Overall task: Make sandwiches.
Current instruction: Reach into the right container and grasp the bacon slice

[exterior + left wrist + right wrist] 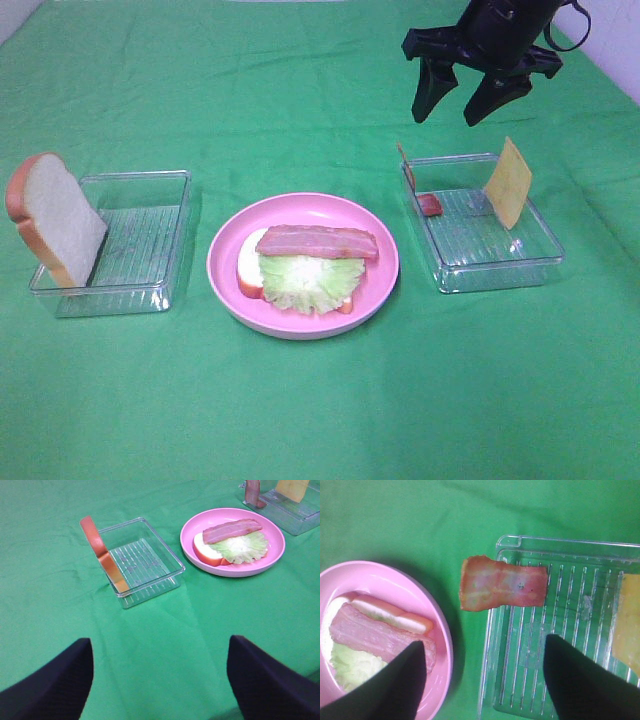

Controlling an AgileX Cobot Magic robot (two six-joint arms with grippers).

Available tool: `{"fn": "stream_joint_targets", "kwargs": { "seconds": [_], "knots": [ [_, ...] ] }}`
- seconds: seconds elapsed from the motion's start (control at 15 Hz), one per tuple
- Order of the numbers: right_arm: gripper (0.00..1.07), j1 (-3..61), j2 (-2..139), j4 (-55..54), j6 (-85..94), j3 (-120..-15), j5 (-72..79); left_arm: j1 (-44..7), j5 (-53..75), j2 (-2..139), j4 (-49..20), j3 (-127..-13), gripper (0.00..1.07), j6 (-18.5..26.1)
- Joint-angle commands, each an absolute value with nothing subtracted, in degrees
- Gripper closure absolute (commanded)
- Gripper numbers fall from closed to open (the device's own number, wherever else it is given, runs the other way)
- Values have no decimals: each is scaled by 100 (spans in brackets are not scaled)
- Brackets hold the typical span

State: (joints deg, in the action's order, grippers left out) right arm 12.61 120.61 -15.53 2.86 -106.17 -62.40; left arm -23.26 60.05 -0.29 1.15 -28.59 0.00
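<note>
A green cloth covers the table. At the far left of the high view, a slice of white bread with an orange-brown crust stands on edge at the left end of a clear ribbed tray. It leans back, its white face turned toward the tray's floor and its rounded top up and to the left.

In the middle sits a pink round plate holding the part-built sandwich. A bottom bread slice lies flat, its white edge and crust showing on the left. A ruffled pale-green lettuce leaf is spread over it, frills toward the near rim. A reddish-pink bacon strip lies across the far side of the stack, its long axis running left to right and dipping slightly to the right.

To the right is a second clear tray. A second bacon strip is at its left wall. In the right wrist view its long axis crosses the rim, one end over the cloth and the other over the ribbed floor. A thin yellow cheese square stands tilted toward the tray's right side, one corner uppermost.

The right gripper hangs above this tray, its black fingers spread and holding nothing. The left gripper shows only in its own wrist view. Its fingers are wide apart over bare cloth, well short of the left tray, with nothing between them.
</note>
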Motion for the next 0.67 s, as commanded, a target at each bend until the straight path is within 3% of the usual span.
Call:
{"fn": "stream_joint_targets", "kwargs": {
  "seconds": [0.07, 0.67],
  "knots": [
    [44, 1255, 12605, -1553, 252, -11150, -6480, -2355, 5982, -149, 149, -2853, 36, 0],
    [44, 1272, 13046, -1971, 338, -11224, -6331, -2355, 5982, -149, 149, -2853, 36, 0]
  ]
}}
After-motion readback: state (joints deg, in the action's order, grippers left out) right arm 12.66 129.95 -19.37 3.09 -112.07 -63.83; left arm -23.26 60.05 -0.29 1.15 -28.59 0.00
